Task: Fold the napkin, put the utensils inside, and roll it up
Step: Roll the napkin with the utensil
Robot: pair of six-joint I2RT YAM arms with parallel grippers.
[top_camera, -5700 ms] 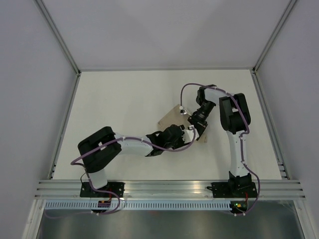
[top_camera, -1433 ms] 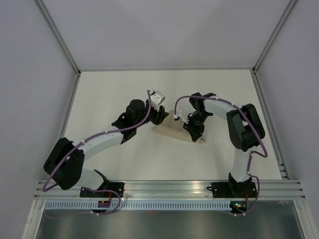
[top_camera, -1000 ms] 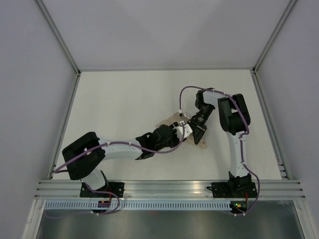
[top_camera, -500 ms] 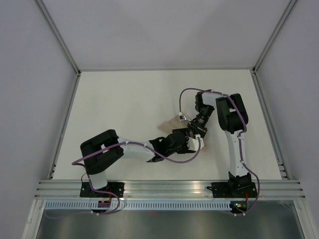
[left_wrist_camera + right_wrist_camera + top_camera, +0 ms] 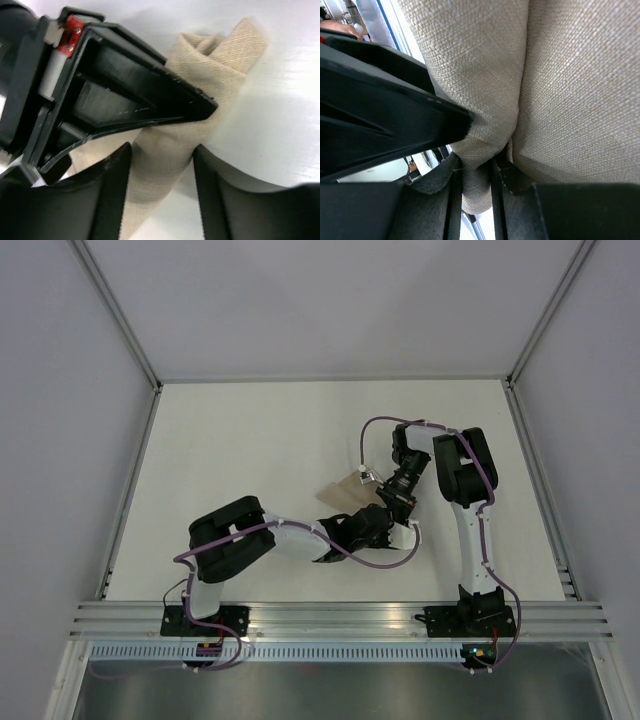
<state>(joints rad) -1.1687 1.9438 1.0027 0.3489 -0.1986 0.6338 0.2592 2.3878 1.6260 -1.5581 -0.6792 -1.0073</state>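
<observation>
Left gripper (image 5: 160,157): fingers stand apart astride the rolled napkin (image 5: 220,55), with cloth filling the gap; whether they press it cannot be told. Just beyond, the right gripper (image 5: 474,180) is clamped on a fold of the same cloth. The napkin lies bundled on the white table (image 5: 250,440), its free end showing beyond both grippers.

We are seeing napkin (image 5: 220,55) as woven cloth: coarse, visible weave, matt beige. We are reading left pincer (image 5: 161,150) and right pincer (image 5: 476,175) as black plastic, mostly matt, with faint sheen along edges. We are noting table (image 5: 280,125) as white, smooth, slightly glossy, catching light. We are finding rails (image 5: 340,618) looking like bare silvery metal, and left arm (image 5: 290,534) showing smooth white plastic shell.
</observation>
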